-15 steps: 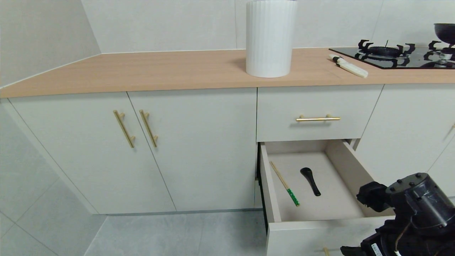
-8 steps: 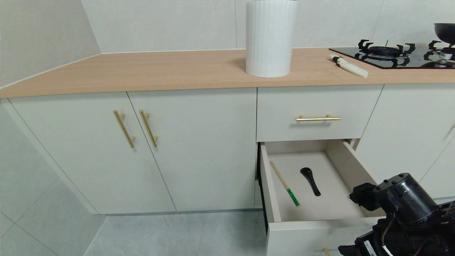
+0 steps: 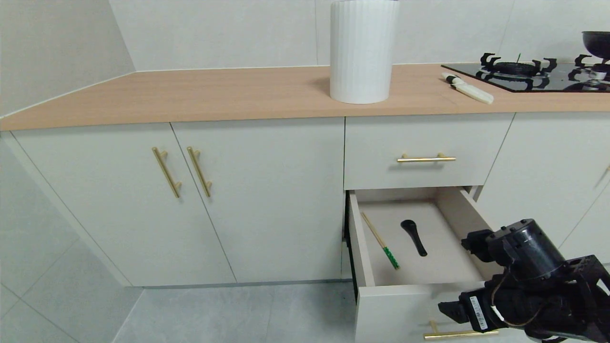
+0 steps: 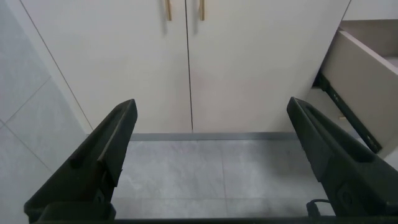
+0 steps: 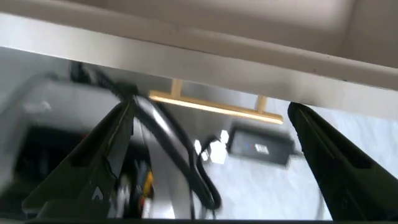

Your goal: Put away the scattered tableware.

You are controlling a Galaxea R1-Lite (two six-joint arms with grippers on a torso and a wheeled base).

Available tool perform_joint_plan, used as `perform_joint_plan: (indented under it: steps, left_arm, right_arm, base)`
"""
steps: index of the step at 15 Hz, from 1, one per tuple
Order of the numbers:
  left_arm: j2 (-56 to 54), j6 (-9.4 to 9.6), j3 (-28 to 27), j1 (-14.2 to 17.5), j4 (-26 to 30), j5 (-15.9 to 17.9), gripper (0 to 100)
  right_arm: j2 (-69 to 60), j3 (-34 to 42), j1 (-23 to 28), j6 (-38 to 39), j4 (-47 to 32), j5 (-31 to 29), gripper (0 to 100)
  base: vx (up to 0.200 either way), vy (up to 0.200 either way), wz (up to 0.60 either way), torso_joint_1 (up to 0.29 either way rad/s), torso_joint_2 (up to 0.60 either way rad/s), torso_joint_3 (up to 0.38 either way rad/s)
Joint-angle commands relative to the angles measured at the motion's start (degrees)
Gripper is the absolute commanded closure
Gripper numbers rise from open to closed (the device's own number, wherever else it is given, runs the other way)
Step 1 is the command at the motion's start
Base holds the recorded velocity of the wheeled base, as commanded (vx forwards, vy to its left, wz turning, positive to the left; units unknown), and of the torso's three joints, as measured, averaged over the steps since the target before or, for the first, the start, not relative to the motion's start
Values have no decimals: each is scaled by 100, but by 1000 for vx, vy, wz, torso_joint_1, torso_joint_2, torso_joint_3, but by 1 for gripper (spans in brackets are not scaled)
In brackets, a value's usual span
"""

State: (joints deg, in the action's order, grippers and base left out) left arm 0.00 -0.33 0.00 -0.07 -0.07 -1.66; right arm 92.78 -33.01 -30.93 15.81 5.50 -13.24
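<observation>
The lower drawer (image 3: 358, 247) stands pulled out under the counter. Inside it lie a pair of wooden chopsticks with green tips (image 3: 380, 240) and a black spoon (image 3: 413, 237). My right arm (image 3: 522, 267) is low at the drawer's front right corner. In the right wrist view, my right gripper (image 5: 211, 155) is open, its fingers (image 5: 93, 168) spread on either side of the drawer's gold handle (image 5: 214, 107) without touching it. That handle (image 3: 460, 332) shows on the drawer front. My left gripper (image 4: 205, 155) is open and holds nothing, hanging above the floor before the cabinet doors (image 4: 186, 56).
On the wooden counter (image 3: 214, 95) stand a white ribbed canister (image 3: 363, 50) and a white-handled knife (image 3: 467, 88). A gas hob (image 3: 529, 71) with a black pot (image 3: 596, 43) is at the far right. A shut upper drawer (image 3: 424, 152) sits above the pulled-out one.
My right arm has moved in against the drawer front. The drawer has slid a little inward, and its gold handle has come into the head view.
</observation>
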Motion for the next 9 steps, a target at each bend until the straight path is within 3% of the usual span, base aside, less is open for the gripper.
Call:
perform_joint_plan:
  steps: [1,9]
  left_arm:
    - [9,-2,0,-1,-1,-1,0]
    - [9,-2,0,-1,-1,-1,0]
  right_arm:
    - [258,-21,-1,36,109,-74,0]
    - [1049,-39,17,54,1287,-364,0]
  base:
    - [0,0,0,0,0,0]
    - [0,0,0,0,0,0]
